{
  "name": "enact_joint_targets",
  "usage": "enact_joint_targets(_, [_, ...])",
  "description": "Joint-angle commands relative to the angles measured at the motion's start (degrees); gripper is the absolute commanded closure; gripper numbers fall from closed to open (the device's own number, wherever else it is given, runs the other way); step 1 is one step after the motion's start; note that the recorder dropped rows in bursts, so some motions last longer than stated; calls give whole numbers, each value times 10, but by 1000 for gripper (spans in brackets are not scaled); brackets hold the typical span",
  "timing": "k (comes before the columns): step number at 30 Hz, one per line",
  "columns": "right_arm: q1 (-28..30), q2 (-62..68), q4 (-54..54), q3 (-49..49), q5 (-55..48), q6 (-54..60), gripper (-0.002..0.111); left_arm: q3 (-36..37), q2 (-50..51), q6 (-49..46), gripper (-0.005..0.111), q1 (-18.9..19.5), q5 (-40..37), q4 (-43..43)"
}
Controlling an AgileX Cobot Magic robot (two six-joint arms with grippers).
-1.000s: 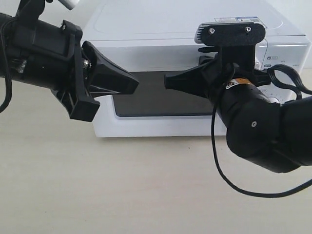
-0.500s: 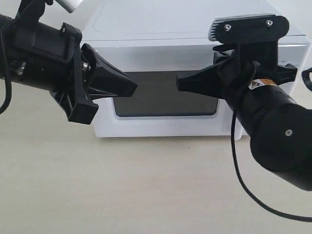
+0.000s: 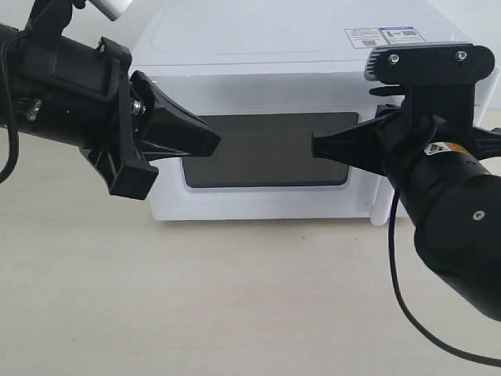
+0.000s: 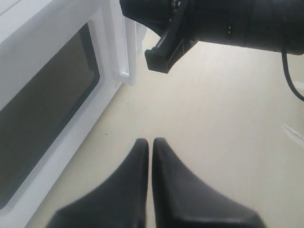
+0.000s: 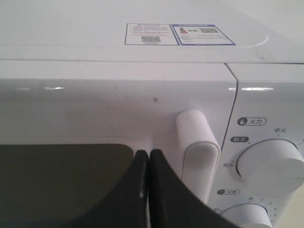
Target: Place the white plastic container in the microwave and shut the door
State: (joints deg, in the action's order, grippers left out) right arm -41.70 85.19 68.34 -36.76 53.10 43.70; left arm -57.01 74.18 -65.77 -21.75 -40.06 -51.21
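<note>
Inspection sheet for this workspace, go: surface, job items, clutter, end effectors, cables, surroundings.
Surface: pale tabletop, the microwave stands on it.
Job's things: microwave white; door shut; handle untouched; container not in view.
Clutter: nothing seen.
End effectors: left shut, empty, off the door; right shut, empty, in front of the door beside the handle.
Cables: black cable loops down on the right.
Surroundings: nothing seen.

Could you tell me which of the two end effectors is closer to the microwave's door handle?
The right end effector: its shut tip is beside the bar handle, while the left end effector sits at the opposite edge of the window.
</note>
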Motion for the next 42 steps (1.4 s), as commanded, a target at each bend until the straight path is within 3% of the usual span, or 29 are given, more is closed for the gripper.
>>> enact_joint_targets(1, [-2,-6,2,3,7,3,108,2,-5,4,103,-1,-4,0])
enact_joint_targets(29, [-2,-6,2,3,7,3,108,2,-5,3,103,-1,1,4])
enact_joint_targets(37, [-2,-6,2,3,7,3,108,2,-132,-18,103,-1,36,150])
enact_joint_targets(42, [-2,-6,2,3,7,3,108,2,-271,52,103,9,35,274])
